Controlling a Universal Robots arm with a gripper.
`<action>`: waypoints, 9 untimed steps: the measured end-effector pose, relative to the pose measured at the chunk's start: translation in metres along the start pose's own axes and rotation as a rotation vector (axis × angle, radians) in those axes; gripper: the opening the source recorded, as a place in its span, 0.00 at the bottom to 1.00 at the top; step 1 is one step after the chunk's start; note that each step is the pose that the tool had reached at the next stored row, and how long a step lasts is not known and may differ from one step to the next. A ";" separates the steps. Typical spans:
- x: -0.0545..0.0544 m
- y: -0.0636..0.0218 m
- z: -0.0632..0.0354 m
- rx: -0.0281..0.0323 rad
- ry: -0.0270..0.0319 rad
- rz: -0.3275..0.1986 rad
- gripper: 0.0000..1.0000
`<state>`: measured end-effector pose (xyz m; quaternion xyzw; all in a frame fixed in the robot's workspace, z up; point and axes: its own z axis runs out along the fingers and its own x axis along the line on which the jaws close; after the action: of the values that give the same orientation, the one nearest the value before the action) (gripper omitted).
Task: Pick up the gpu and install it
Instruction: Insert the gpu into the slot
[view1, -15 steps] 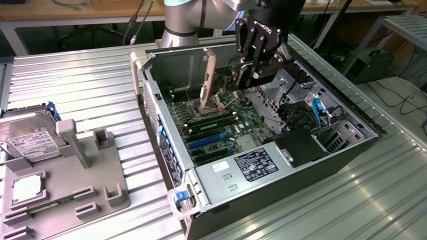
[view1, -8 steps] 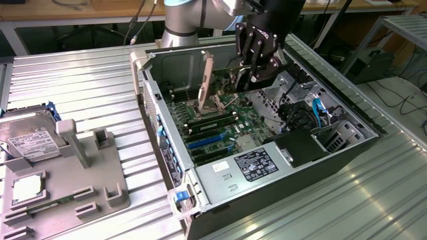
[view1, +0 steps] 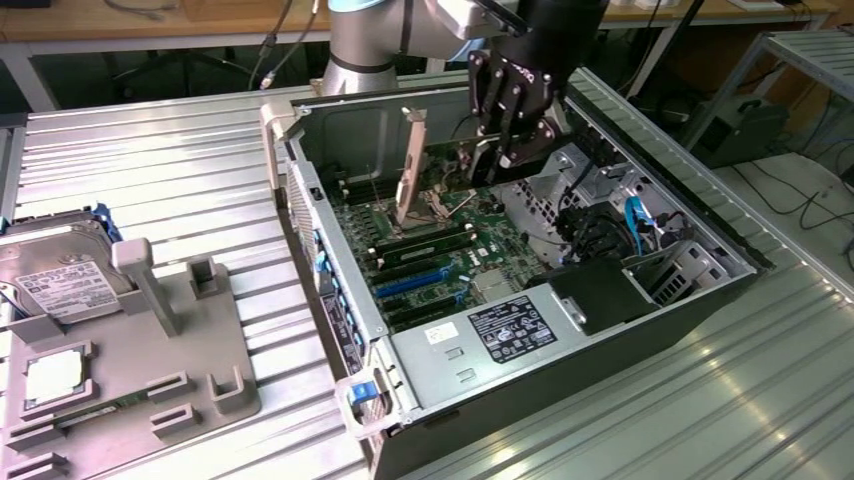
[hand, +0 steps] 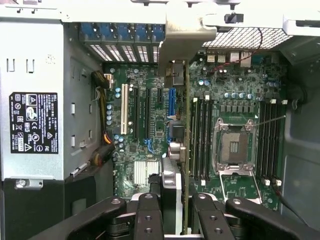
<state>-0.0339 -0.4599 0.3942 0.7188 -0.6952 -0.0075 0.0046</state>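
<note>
The gpu (view1: 454, 160) is a thin card held on edge, with its silvery bracket (view1: 414, 162) at the end toward the case's rear wall. My gripper (view1: 503, 160) is shut on the card's other end. The card hangs inside the open computer case (view1: 310, 215), above the motherboard (view1: 434, 245). In the wrist view the gpu (hand: 186, 145) shows edge-on between my fingers (hand: 149, 215), my gripper (hand: 181, 212) shut on it. It runs between the blue slot (hand: 172, 100) and the memory slots (hand: 200, 135). Its bracket (hand: 185, 32) is near the rear slot openings.
A hard drive (view1: 60, 272) and a square CPU chip (view1: 54, 375) rest on a grey fixture (view1: 200, 385) at the exterior view's left. Inside the case are the power supply (view1: 514, 328), cables (view1: 638, 222), and an open CPU socket (hand: 234, 147).
</note>
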 end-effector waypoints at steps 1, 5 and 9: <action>0.000 0.0000 0.0004 0.0022 0.0006 0.000 0.28; -0.002 0.0000 0.0024 0.0212 0.0020 0.000 0.28; -0.003 -0.0001 0.0059 0.0231 0.0020 0.000 0.28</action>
<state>-0.0339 -0.4573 0.3883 0.7189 -0.6951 0.0013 -0.0030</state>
